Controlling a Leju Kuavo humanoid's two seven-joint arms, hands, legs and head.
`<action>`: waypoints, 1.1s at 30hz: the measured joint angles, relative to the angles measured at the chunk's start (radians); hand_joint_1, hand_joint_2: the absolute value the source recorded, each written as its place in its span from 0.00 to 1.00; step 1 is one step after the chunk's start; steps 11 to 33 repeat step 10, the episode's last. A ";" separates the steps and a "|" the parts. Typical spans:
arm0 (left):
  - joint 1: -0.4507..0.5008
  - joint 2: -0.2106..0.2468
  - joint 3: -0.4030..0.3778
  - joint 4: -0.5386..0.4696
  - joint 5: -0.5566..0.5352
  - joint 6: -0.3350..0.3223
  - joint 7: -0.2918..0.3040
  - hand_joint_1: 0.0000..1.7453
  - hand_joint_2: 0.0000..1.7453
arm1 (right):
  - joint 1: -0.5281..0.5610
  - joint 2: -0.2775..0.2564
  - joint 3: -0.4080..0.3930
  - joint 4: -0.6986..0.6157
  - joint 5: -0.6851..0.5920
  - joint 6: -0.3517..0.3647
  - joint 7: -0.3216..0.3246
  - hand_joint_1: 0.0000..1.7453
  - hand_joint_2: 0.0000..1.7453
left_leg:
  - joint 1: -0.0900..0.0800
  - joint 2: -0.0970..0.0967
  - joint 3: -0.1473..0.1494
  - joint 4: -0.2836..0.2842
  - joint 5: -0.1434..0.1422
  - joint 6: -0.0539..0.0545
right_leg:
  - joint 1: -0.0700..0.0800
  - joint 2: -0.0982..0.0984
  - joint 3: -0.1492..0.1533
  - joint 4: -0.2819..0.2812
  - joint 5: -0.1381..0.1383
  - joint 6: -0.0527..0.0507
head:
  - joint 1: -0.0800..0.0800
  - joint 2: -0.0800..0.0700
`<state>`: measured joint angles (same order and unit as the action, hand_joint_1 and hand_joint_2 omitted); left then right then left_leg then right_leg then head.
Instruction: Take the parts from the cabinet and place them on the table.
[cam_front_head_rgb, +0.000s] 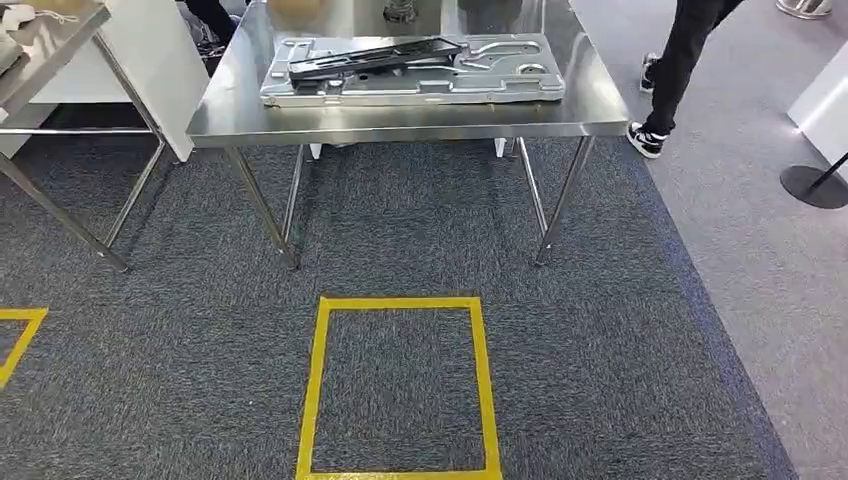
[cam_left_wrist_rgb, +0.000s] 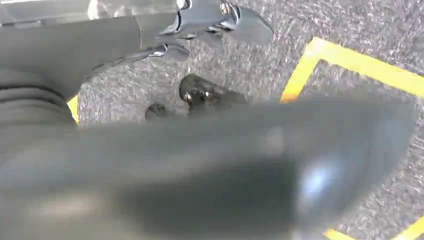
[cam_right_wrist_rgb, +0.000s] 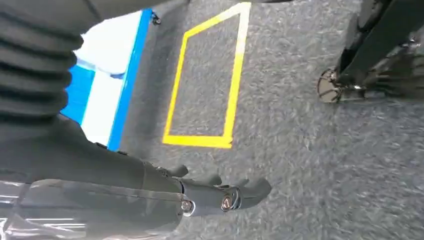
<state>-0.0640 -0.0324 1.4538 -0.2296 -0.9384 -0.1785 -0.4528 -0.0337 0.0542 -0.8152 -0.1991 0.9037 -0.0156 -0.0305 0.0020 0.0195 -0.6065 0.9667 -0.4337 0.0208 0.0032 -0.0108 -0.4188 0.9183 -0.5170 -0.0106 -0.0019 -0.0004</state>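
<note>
A large silver-grey pressed metal part (cam_front_head_rgb: 410, 82) lies on the steel table (cam_front_head_rgb: 400, 125) ahead of me, and a long black part (cam_front_head_rgb: 375, 55) lies across its top. My left hand (cam_left_wrist_rgb: 210, 22) hangs over the grey carpet with its fingers apart from the thick blurred thumb (cam_left_wrist_rgb: 225, 165); nothing is in it. My right hand (cam_right_wrist_rgb: 220, 197) also hangs low over the carpet, fingers stretched out and holding nothing.
A yellow taped square (cam_front_head_rgb: 398, 385) marks the carpet in front of the table. A second steel table (cam_front_head_rgb: 60, 40) stands at the left beside a white panel (cam_front_head_rgb: 150, 60). A person's legs (cam_front_head_rgb: 680, 70) are at the table's right end. A stanchion base (cam_front_head_rgb: 815, 185) sits far right.
</note>
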 joint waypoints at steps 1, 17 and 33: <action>0.000 0.000 0.000 0.000 0.000 0.000 0.003 0.00 1.00 | 0.000 0.000 0.000 0.000 0.000 0.000 0.006 0.00 1.00 | 0.000 -0.001 0.000 -0.002 0.020 0.016 | 0.002 0.000 0.000 0.001 0.001 -0.001 | 0.000 0.000; 0.000 0.000 0.000 0.000 -0.007 -0.008 0.026 0.00 1.00 | -0.004 0.001 -0.027 0.000 -0.006 0.001 0.000 0.00 1.00 | 0.009 -0.005 -0.007 -0.015 0.084 -0.034 | 0.008 -0.001 -0.014 0.011 -0.001 -0.005 | 0.001 0.000; 0.000 0.000 0.000 0.000 -0.007 -0.008 0.026 0.00 1.00 | -0.004 0.001 -0.027 0.000 -0.006 0.001 0.000 0.00 1.00 | 0.009 -0.005 -0.007 -0.015 0.084 -0.034 | 0.008 -0.001 -0.014 0.011 -0.001 -0.005 | 0.001 0.000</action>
